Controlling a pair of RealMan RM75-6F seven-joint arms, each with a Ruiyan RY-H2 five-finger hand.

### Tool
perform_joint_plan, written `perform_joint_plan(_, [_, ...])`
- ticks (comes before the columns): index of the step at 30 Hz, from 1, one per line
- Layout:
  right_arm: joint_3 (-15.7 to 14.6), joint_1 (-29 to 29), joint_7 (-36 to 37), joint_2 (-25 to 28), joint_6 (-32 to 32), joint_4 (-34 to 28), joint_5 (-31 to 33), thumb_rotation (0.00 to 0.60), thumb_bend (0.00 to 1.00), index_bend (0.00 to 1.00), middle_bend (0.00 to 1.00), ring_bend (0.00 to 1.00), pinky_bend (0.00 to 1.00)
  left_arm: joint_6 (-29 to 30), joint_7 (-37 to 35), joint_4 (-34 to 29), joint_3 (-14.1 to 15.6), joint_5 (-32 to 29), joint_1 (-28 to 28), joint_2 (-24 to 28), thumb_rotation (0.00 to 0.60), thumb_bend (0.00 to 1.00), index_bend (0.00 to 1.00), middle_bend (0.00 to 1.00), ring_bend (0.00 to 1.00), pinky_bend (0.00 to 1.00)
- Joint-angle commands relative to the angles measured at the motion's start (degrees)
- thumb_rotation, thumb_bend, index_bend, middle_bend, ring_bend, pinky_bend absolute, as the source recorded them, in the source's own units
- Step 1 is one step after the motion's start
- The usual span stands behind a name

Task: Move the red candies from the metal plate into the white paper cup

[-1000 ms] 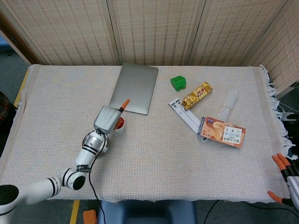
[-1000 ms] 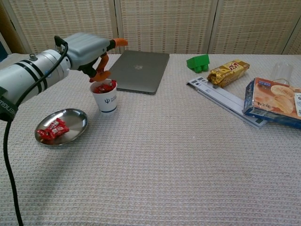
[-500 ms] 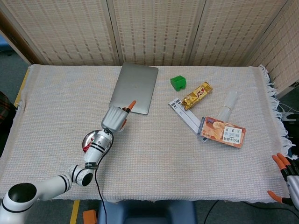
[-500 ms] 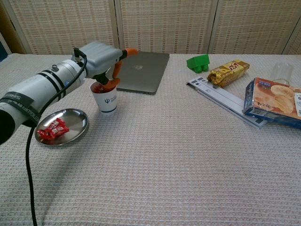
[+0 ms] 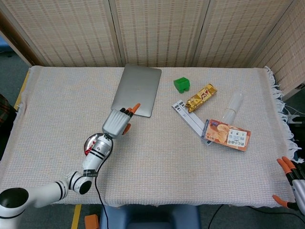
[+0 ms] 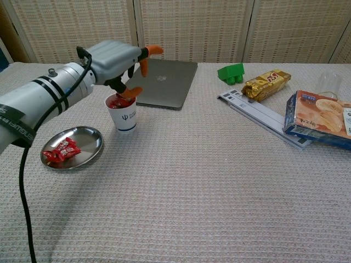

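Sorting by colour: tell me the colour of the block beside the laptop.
Green block, clearest in the chest view.

From the head view my left hand (image 5: 117, 122) covers the white paper cup completely; only the chest view shows the cup (image 6: 124, 115). The left forearm hides most of the metal plate (image 5: 89, 143), just a sliver of red showing at left centre. My right hand (image 5: 291, 183) is cut off by the lower right edge, only the fingers and part of the palm showing, the fingers spread open. The snack box (image 6: 321, 119) runs off the chest view's right edge.
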Motion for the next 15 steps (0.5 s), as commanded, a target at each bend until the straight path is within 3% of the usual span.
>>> perform_joint_plan(1, [-0.16,-0.3,0.13,0.01,0.82,0.2,-0.77,0.6,0.06,0.0,0.0,0.0,0.0,5.66,-2.39,-14.82,2.22,2.14,6.12,8.79,0.6,0.39,0.0,0.22,0.29,0.7])
perform_joint_plan(4, [-0.37,-0.56,0.21,-0.16,1.64,0.55,-1.75,0.6,0.06,0.0,0.0,0.0,0.0,12.22,-6.99,-26.9,8.41,6.09,14.38,16.94,0.6,0.39,0.0,0.15,0.2,0.5])
perform_joint_plan(7, [-0.59,-1.06,-0.53,-0.69,3.09,0.96,-3.17,0.6,0.06,0.0,0.0,0.0,0.0,21.85,-13.86,-32.87,18.0,13.78,24.52,23.73,0.6,0.39,0.0,0.13,0.14,0.36])
perform_joint_plan(10, [-1.19,-1.7,-1.25,-1.25,4.56,1.35,-5.08,0.6,0.06,0.0,0.0,0.0,0.0,32.84,-19.22,-29.59,25.36,21.4,33.87,26.22,0.6,0.39,0.0,0.12,0.09,0.24])
perform_joint_plan(12, [-1.55,-2.09,-1.45,-1.41,5.51,1.55,-6.23,0.6,0.06,0.0,0.0,0.0,0.0,39.37,-20.73,-24.98,26.84,23.47,39.09,25.37,0.6,0.39,0.0,0.11,0.07,0.21])
perform_joint_plan(15, [-1.85,-2.7,-1.07,-1.55,7.1,1.89,-7.52,0.6,0.06,0.0,0.0,0.0,0.0,43.69,-21.61,-20.12,27.16,24.41,43.38,24.12,0.6,0.39,0.0,0.09,0.03,0.2])
